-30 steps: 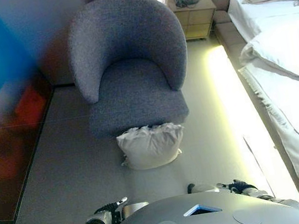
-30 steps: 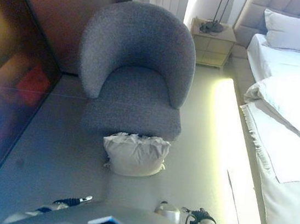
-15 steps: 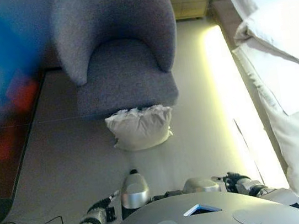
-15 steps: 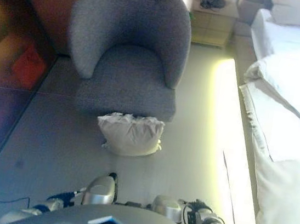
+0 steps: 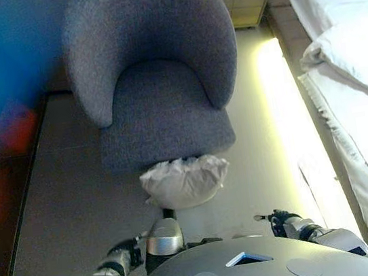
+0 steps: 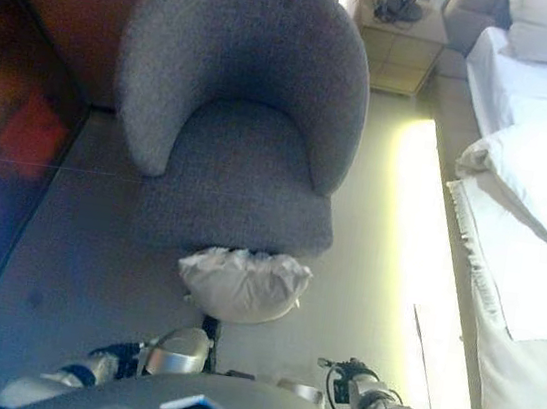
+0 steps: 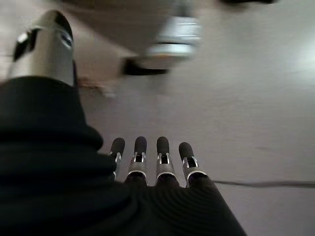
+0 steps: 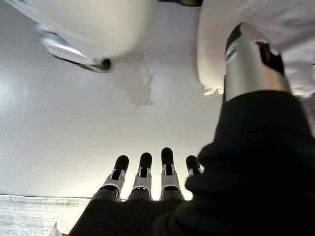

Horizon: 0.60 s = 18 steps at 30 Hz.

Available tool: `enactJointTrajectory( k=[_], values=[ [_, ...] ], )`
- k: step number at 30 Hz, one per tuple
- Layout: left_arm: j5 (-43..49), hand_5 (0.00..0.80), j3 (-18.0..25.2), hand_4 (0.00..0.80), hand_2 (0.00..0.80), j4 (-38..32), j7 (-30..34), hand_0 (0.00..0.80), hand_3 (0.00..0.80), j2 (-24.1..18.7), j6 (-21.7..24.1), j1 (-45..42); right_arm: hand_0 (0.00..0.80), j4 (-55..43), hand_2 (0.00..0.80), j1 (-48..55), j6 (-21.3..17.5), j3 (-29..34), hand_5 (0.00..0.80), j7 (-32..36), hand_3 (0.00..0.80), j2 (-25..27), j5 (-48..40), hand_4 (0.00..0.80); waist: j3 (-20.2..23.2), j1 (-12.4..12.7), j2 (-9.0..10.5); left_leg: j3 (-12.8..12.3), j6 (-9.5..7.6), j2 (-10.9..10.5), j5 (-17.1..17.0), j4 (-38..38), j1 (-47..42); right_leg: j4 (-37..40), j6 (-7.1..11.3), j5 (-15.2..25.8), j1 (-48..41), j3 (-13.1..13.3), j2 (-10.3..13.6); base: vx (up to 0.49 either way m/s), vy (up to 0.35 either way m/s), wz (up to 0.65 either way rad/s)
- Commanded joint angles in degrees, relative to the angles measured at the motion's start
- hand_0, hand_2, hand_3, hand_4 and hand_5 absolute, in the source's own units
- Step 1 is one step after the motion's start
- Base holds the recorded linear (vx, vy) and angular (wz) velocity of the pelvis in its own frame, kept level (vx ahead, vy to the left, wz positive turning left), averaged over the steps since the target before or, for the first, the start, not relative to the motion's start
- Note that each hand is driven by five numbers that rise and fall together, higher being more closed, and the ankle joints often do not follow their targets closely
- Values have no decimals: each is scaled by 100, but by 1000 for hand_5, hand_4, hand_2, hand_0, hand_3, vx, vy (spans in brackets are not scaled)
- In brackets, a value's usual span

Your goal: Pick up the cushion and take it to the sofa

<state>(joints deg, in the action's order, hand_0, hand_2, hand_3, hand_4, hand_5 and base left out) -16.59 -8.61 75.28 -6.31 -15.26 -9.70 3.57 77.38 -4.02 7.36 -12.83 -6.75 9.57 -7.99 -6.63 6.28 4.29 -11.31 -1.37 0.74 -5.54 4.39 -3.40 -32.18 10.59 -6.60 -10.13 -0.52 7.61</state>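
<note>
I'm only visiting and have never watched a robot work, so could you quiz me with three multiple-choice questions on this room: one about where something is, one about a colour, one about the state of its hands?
1. Where is the cushion?
A. on the bed
B. on the floor against the front of the armchair
C. on the armchair seat

2. What colour is the armchair?
A. grey
B. red
C. green

3. How are the left hand and the right hand?
A. both clutching the cushion
B. one holding a cup
C. both open and holding nothing

Answers: 1 B, the cushion lies on the floor at the foot of the armchair. 2 A, its fabric is grey all over. 3 C, each wrist view shows straight fingers over bare floor.
</note>
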Motion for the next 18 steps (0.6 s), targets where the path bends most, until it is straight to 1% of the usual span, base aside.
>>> enactJointTrajectory(
  k=[1,2,3,4,5,6,7,8,9,10,11,13,16,18],
  values=[
    [-11,0,-198,0,0,125,53,0,0,43,-191,-59,0,-242,0,38,-152,75,0,-112,0,306,-123,0,145,-133,-189,323,-243,-14,397,-605,747,-114,-172,937,496,-199,-28,261,-13,4],
    [-36,0,-225,0,0,117,78,0,0,24,-253,13,0,-262,0,13,-140,59,0,-82,0,330,-141,0,123,-187,-217,348,-215,10,412,-570,662,258,-217,843,714,-337,-70,262,-86,-12],
    [-36,0,-241,0,0,111,104,0,0,-6,-320,98,0,-294,0,-11,-115,40,0,-59,0,347,-133,0,69,-242,-250,407,-186,24,430,-537,576,510,-274,628,895,-476,-105,210,-199,-5],
    [-69,0,-255,0,0,120,78,0,0,-21,-381,199,0,-325,0,-47,-115,9,0,-16,0,362,-107,0,9,-309,-260,491,-124,44,469,-474,410,964,-312,624,1117,-634,7,153,-236,3],
    [-90,0,-255,0,0,115,49,0,0,-26,-426,251,0,-352,0,-67,-117,-24,0,-1,0,364,-108,0,-50,-370,-254,549,-83,52,502,-416,282,1204,-309,702,1242,-713,122,110,-258,26],
    [-100,0,-259,0,0,105,37,0,0,-43,-440,307,0,-410,0,-78,-125,-75,0,11,0,371,-123,0,-124,-423,-267,577,-20,108,536,-362,192,1469,-317,731,1376,-760,218,109,-287,34],
    [-111,0,-290,0,0,100,15,0,0,-43,-454,374,0,-467,0,-103,-127,-136,0,16,0,375,-130,0,-193,-512,-209,613,67,135,610,-305,104,2111,-271,938,1517,-724,367,100,-304,39],
    [-170,0,-326,0,0,84,-19,0,0,-42,-420,390,0,-513,0,-125,-117,-173,0,10,0,380,-180,0,-252,-581,-187,624,133,181,665,-267,36,2369,-217,1138,1587,-675,462,74,-276,40],
    [-229,0,-334,0,0,70,-28,0,0,-48,-367,395,0,-541,0,-137,-122,-186,0,-4,0,379,-236,0,-285,-626,-176,623,180,228,710,-253,-2,2470,-183,1253,1665,-614,504,12,-177,42],
    [-286,0,-336,0,0,63,-35,0,0,-55,-302,393,0,-547,0,-147,-133,-196,0,-10,0,371,-253,0,-316,-656,-170,616,197,272,758,-272,-13,2434,-164,1274,1715,-553,497,9,-135,45],
    [-320,0,-348,0,0,48,-34,0,0,-67,-242,385,0,-552,0,-120,-128,-183,0,7,0,374,-152,0,-318,-624,-177,624,207,330,768,-359,55,2454,-171,1016,1590,-575,450,57,-125,49],
    [-298,0,-304,0,0,27,-89,0,0,8,-203,316,0,-509,0,-69,-140,-180,0,51,0,398,90,0,-298,-587,-165,658,240,370,696,-376,63,2713,-207,943,1316,-589,386,106,-107,54],
    [-130,0,-207,0,0,84,-226,0,0,116,-113,154,0,-406,0,1,-214,-197,0,132,0,447,176,0,-215,-426,-143,660,392,477,571,-381,68,2940,-307,757,835,-814,297,143,-126,31],
    [-71,0,-197,0,0,112,-389,0,0,165,-14,140,0,-405,0,-74,-165,-228,0,99,0,477,68,0,-215,-326,-176,702,516,597,492,-459,202,3000,-393,649,721,-936,244,24,-107,18]
  ],
)
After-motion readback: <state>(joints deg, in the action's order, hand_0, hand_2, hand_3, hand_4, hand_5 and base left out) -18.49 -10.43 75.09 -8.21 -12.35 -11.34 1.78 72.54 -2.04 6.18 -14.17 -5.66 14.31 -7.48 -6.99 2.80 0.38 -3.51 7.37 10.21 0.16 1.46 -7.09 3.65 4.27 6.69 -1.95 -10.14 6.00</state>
